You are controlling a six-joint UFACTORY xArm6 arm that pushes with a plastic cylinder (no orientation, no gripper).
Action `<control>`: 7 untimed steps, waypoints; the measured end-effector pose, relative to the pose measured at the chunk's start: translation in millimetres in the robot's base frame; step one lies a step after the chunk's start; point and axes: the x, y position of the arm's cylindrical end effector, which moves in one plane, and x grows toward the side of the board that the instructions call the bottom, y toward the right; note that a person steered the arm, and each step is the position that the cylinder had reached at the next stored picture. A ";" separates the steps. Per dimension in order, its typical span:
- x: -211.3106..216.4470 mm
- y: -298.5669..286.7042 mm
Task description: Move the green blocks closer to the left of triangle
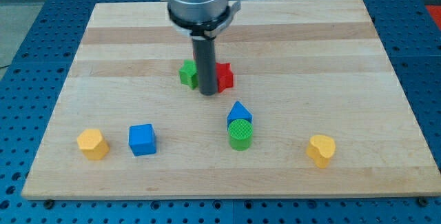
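My tip [207,94] stands on the board between a green block [187,74], of unclear shape, on its left and a red block [224,77] on its right, touching or nearly touching both. A blue triangle [239,112] lies below and to the right of the tip. A green cylinder [240,134] sits right against the triangle's lower side.
A blue cube [142,139] and a yellow block [92,143] lie at the view's lower left. Another yellow block [321,149] lies at the lower right. The wooden board [310,52] rests on a blue perforated table.
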 end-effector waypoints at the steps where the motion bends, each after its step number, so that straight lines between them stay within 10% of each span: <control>1: 4.0 16.8; 3: 22.8 128.8; 7: 119.3 84.9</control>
